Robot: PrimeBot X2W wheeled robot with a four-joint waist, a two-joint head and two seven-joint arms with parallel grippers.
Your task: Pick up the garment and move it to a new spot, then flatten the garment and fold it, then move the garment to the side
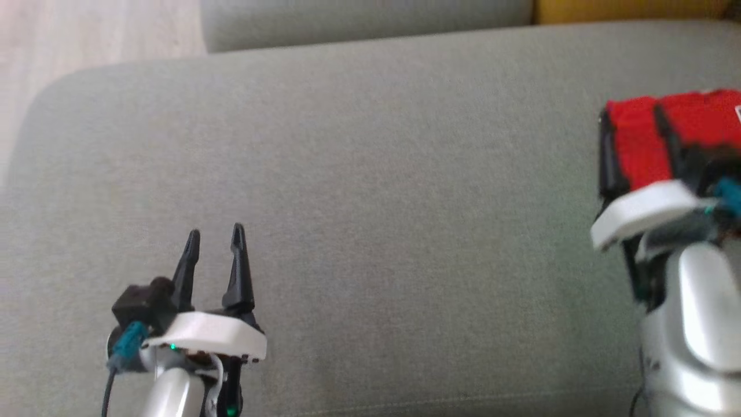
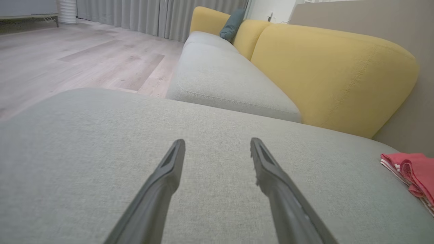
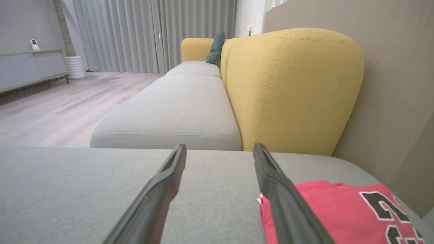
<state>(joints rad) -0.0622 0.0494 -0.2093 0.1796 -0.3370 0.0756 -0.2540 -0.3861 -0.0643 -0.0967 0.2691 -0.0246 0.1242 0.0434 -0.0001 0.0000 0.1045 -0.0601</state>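
Observation:
The garment [image 1: 700,119] is red with black-and-white numerals and lies folded at the far right of the grey sofa cushion [image 1: 370,174]. It also shows as the garment [image 3: 339,210] at lower right and as the garment [image 2: 415,169] at the right edge. My right gripper [image 1: 631,113] stands open over the garment's left edge. In the right wrist view the right gripper [image 3: 219,147] has its right finger above the red cloth, with grey cushion between the fingers. Whether it touches the cloth I cannot tell. My left gripper [image 1: 215,234] is open and empty at lower left, seen again as the left gripper [image 2: 217,141].
A yellow backrest [image 3: 291,91] rises behind a second grey seat cushion [image 3: 169,115], with a teal pillow [image 3: 216,47] further along. A beige wall [image 3: 390,84] runs beside the garment. Wooden floor [image 2: 84,57] lies beyond the cushion's rounded left edge.

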